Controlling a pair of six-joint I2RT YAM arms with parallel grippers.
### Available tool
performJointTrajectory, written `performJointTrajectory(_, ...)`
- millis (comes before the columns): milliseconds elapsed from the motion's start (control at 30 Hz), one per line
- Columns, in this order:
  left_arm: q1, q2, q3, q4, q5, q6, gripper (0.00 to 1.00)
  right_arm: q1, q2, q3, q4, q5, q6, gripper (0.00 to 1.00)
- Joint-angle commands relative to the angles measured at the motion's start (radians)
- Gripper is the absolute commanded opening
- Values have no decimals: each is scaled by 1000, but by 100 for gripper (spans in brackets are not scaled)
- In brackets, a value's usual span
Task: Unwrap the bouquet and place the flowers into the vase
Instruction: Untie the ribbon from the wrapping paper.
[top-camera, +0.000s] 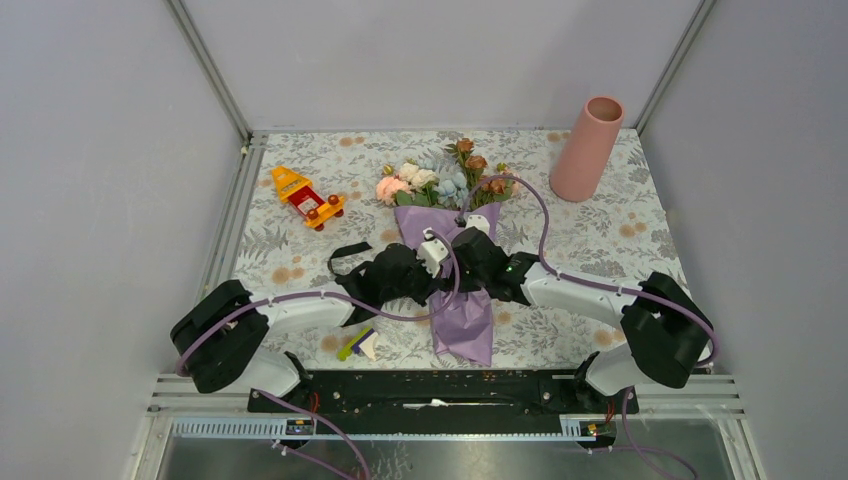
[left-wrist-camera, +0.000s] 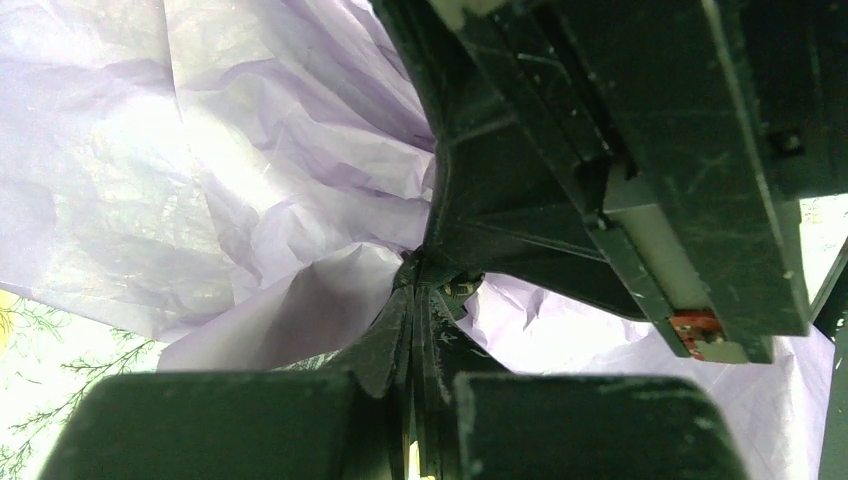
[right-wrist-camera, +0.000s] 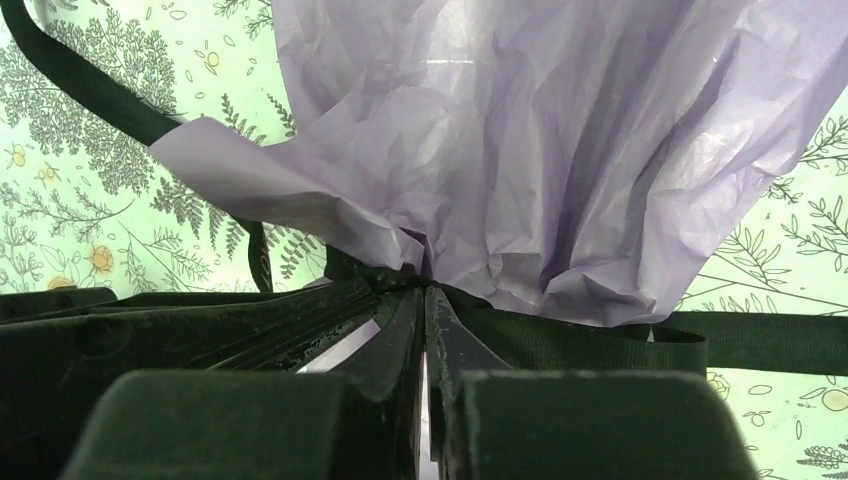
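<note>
The bouquet (top-camera: 462, 318) lies flat mid-table in crinkled purple paper (right-wrist-camera: 520, 130). Its flowers (top-camera: 440, 180), peach, cream, pale blue and rust, point to the far side. A black ribbon (top-camera: 345, 262) is tied at its waist, with a tail trailing left. Both grippers meet at that knot. My left gripper (top-camera: 440, 268) (left-wrist-camera: 418, 280) is shut with its tips on the ribbon knot (left-wrist-camera: 450, 285). From the right, my right gripper (top-camera: 456, 262) (right-wrist-camera: 425, 295) is shut on the ribbon (right-wrist-camera: 600, 340) just under the gathered paper. The salmon-pink vase (top-camera: 590, 145) stands upright at the far right, apart from both arms.
A red and yellow toy (top-camera: 305, 197) lies at the far left on the floral tablecloth (top-camera: 620, 230). A few small pieces (top-camera: 358, 343) sit near the front, beside the left arm. Grey walls enclose the table on three sides.
</note>
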Motion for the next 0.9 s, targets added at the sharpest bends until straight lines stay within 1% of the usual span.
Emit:
performJointTrajectory(0, -2, -41, -9, 63, -22, -23, 0, -7, -10, 37, -28, 71, 14, 0)
performJointTrajectory(167, -2, -81, -76, 107, -188, -118, 0, -8, -69, 6, -83, 188, 35, 0)
performJointTrajectory(267, -1, -115, -127, 129, -255, -199, 0, -7, -112, -30, -91, 237, 47, 0)
performJointTrajectory(567, -2, -214, -245, 167, -334, -412, 0, -7, -143, -91, -97, 247, 85, 0)
performJointTrajectory(867, -2, -282, -314, 187, -345, -620, 0, -7, -178, -154, -41, 198, 138, 0)
